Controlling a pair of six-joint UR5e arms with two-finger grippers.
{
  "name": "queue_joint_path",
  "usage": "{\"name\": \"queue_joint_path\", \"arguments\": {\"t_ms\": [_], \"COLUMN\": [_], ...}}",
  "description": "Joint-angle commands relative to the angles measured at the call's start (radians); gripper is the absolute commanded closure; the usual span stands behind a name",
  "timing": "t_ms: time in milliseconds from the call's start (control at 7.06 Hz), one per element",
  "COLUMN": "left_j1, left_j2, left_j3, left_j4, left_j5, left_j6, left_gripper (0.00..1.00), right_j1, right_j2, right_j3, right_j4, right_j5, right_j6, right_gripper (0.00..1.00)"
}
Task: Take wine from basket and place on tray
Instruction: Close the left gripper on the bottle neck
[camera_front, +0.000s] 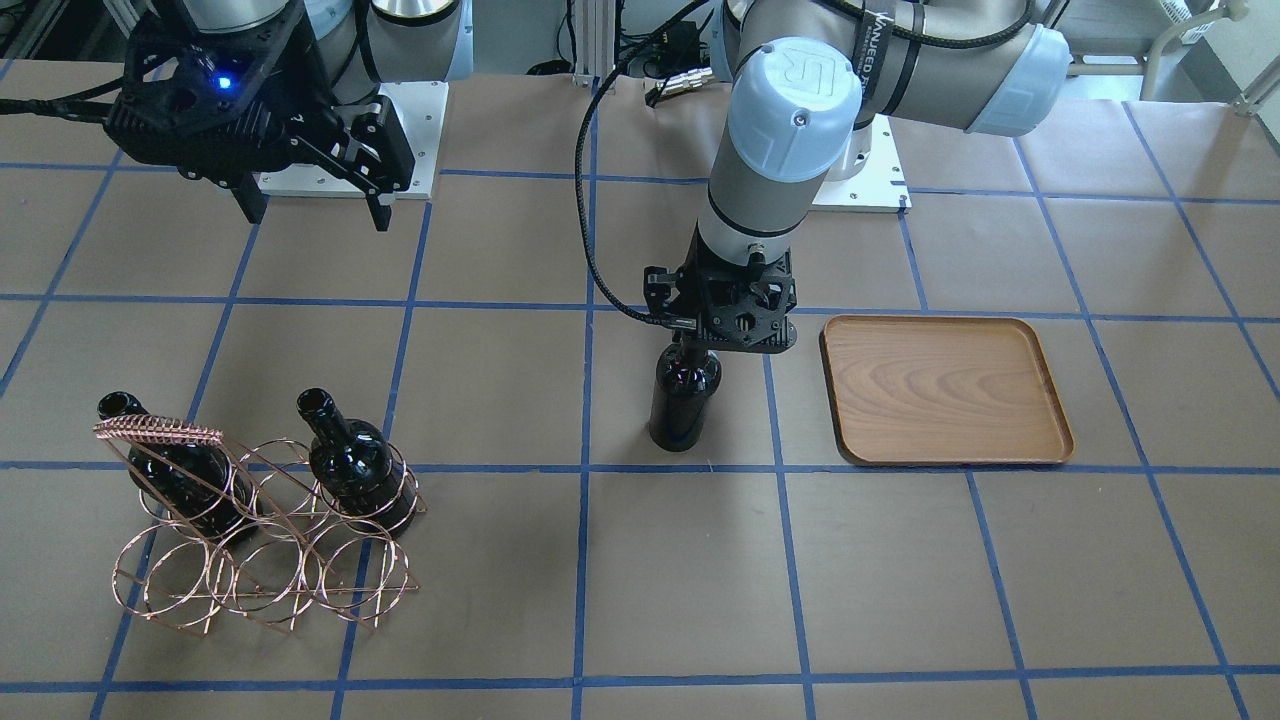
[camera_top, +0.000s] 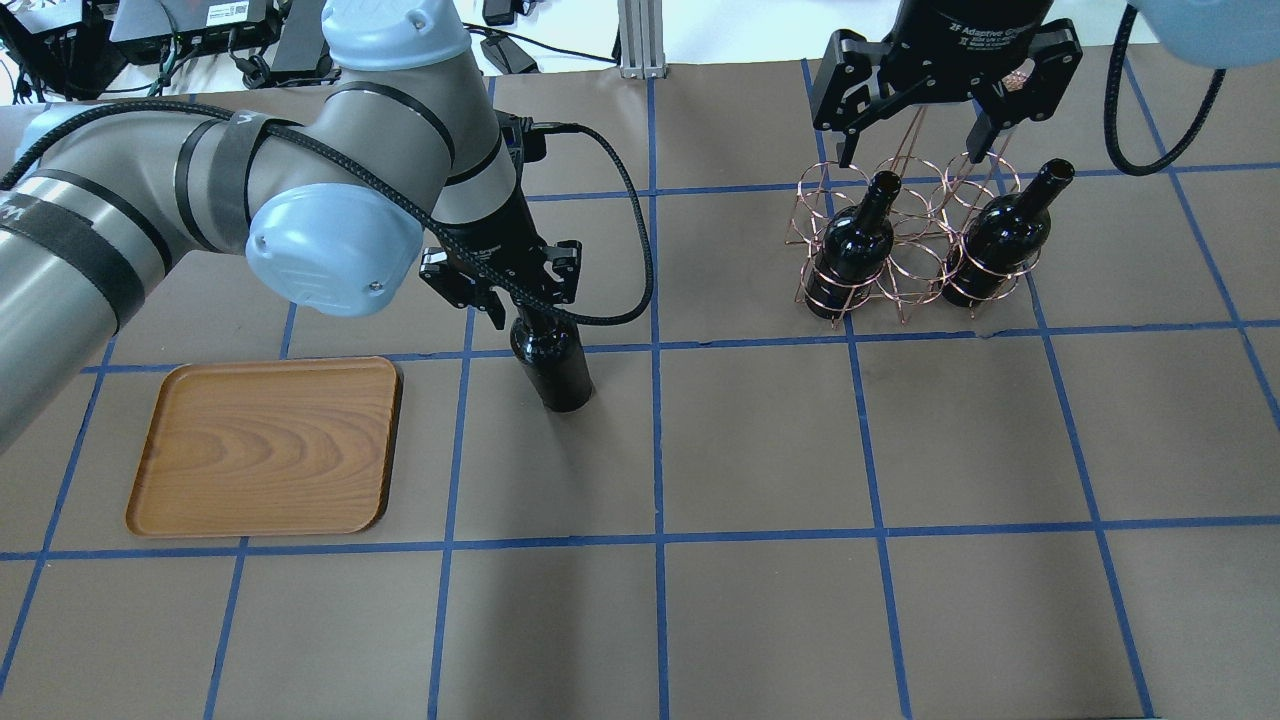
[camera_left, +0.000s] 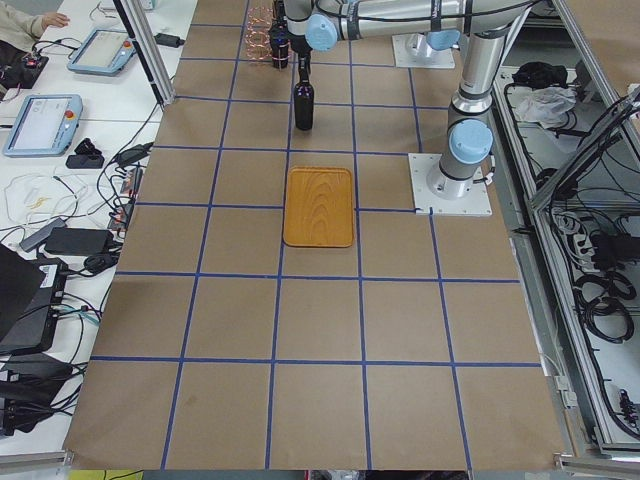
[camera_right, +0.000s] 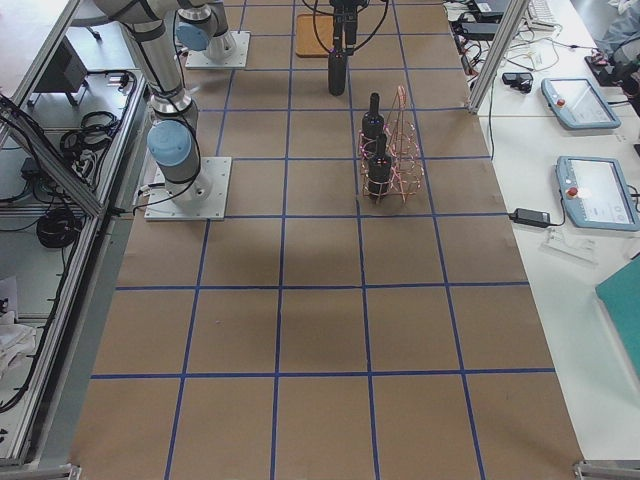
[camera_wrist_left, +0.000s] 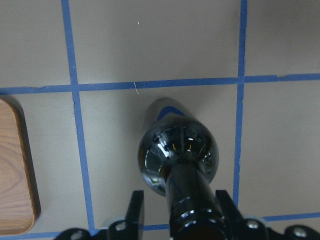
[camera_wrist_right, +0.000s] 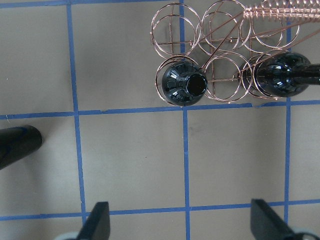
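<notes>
One wine bottle (camera_front: 683, 400) stands upright on the table paper, to the side of the wooden tray (camera_front: 945, 390), which holds nothing. My left gripper (camera_front: 702, 348) reaches down over its neck. In the left wrist view the fingers (camera_wrist_left: 136, 210) flank the neck (camera_wrist_left: 192, 200), with a gap showing on one side, so the jaws are not clamped. The copper wire basket (camera_front: 260, 560) holds two more bottles (camera_front: 175, 480) (camera_front: 350, 460). My right gripper (camera_top: 915, 155) hangs open and empty above and behind the basket (camera_top: 900, 270).
Brown paper with a blue tape grid covers the table. The standing bottle's base also shows at the left edge of the right wrist view (camera_wrist_right: 17, 145). The arm base plates (camera_front: 350, 140) sit at the robot's edge.
</notes>
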Motion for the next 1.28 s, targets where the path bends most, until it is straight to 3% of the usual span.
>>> {"name": "queue_joint_path", "arguments": {"t_ms": [0, 283, 567, 709, 850, 992, 1134], "left_j1": [0.0, 0.0, -0.003, -0.002, -0.002, -0.002, -0.002], "left_j2": [-0.007, -0.014, -0.016, -0.014, -0.011, -0.013, -0.014], "left_j3": [0.003, 0.0, -0.009, -0.009, -0.008, -0.006, 0.005], "left_j4": [0.019, 0.065, 0.049, 0.029, 0.028, 0.03, 0.03], "left_j5": [-0.002, -0.007, -0.001, 0.002, 0.002, -0.004, -0.005], "left_j6": [-0.009, -0.01, 0.001, 0.001, 0.001, 0.002, 0.004], "left_gripper": [0.41, 0.41, 0.52, 0.5, 0.63, 1.0, 1.0], "right_j1": [-0.001, -0.001, -0.002, -0.002, -0.002, -0.002, -0.002], "right_j2": [0.001, 0.001, 0.001, 0.001, -0.002, -0.004, -0.004], "right_j3": [0.0, 0.0, 0.002, 0.004, 0.013, 0.013, 0.013], "right_j4": [-0.004, -0.002, 0.002, 0.002, -0.001, -0.002, -0.002], "right_j5": [-0.003, -0.004, -0.001, -0.004, -0.004, -0.004, -0.004], "right_j6": [-0.002, -0.002, -0.004, -0.004, -0.004, -0.004, -0.005], "right_gripper": [0.0, 0.0, 0.0, 0.0, 0.0, 0.0, 0.0]}}
